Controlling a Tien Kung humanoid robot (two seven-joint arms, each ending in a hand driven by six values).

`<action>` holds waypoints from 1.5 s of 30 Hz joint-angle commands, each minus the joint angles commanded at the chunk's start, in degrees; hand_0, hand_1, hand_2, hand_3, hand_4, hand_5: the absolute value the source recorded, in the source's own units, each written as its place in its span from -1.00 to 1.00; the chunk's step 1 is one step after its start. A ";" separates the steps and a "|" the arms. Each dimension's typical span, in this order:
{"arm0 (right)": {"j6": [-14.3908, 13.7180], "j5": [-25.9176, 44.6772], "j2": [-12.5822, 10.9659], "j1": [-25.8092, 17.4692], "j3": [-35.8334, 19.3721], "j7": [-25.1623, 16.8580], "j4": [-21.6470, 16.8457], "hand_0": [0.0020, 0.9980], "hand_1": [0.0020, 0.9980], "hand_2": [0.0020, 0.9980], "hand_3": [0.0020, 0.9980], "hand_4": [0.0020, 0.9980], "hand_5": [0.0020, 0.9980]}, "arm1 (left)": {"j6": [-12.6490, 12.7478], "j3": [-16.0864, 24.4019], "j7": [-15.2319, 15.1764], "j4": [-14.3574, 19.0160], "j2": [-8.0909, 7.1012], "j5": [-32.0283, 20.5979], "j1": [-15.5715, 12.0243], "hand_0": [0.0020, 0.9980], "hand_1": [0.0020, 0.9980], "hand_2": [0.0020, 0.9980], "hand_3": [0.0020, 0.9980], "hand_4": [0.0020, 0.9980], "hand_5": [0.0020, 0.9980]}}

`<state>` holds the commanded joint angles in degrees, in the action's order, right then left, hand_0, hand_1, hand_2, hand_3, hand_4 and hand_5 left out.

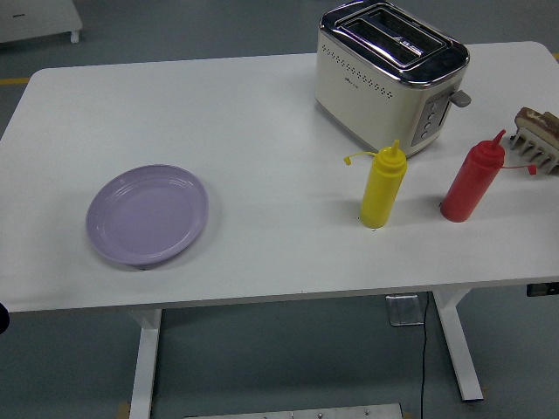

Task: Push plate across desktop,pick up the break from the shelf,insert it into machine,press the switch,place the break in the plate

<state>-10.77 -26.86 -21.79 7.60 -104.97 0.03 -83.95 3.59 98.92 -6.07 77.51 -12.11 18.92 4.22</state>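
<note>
Toaster (389, 74): glossy cream body, polished chrome-look metal top. Plate (147, 215): smooth lilac glaze with a soft sheen. Yellow squeeze bottle (383, 187) and red squeeze bottle (472, 180) near toaster: smooth plastic. Tabletop (262, 113): matt white

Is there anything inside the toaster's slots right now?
The toaster shows two dark slots on top with nothing sticking out. Their depths are too shadowed to see.

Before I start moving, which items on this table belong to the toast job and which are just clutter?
Part of the job:
- purple plate, near left of the table
- toaster, far right, slots empty
- bread rack at the right edge, holding a slice

Just lying about:
- yellow squeeze bottle
- red squeeze bottle

Neither hand is in view.
</note>
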 joint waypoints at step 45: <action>-1.32 -62.24 -1.71 0.81 7.08 7.98 -1.25 0.77 0.67 0.71 0.71 0.48 -0.28 | -3.48 -23.50 0.63 -15.10 1.64 -2.61 10.34 0.68 0.77 0.89 0.63 0.32 1.00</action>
<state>-12.09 -89.10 -23.50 8.41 -97.89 8.01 -85.19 0.10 75.43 -5.44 62.41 -10.48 16.32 14.57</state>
